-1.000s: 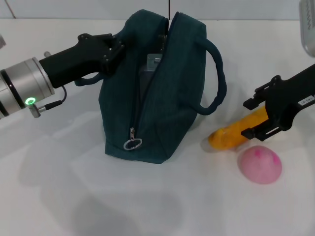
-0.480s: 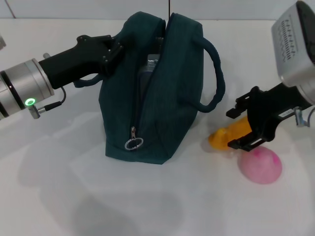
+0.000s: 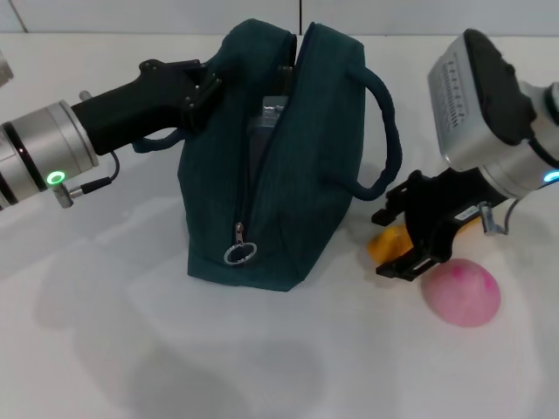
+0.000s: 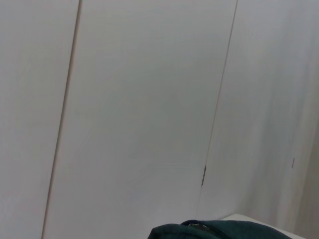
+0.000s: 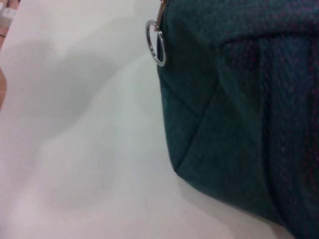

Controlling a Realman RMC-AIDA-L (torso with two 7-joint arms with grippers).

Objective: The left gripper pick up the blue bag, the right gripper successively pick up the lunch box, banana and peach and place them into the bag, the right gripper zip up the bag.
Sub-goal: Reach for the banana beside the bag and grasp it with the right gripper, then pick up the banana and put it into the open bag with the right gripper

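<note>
Beside the bag, low end: the right pincer is down at the banana, its dark fingers standing apart on either side of the fruit; whether they press it yet I cannot tell.
Bag: the blue bag stands upright on the white worktop, mouth open along the top, its zip ring hanging low on the near end.
Lunch box: a grey lunch box shows inside the bag's open mouth, so that step looks done.
Left pincer: the left pincer is at the bag's upper edge on the side away from the fruit and appears closed on the cloth, holding the mouth up.
Banana: lies on the worktop just beside the bag's looped handle, mostly hidden by the right pincer.
Peach: the pink peach sits on the worktop beyond the banana from the bag, very close to the right pincer.
Handling: the banana is likely light, smooth and curved, so it may roll or slip; a grip across its middle seems safest.
Bag handling: soft cloth, likely to sag if the left hold loosens.
Risk: closing on the banana could nudge the peach.
</note>
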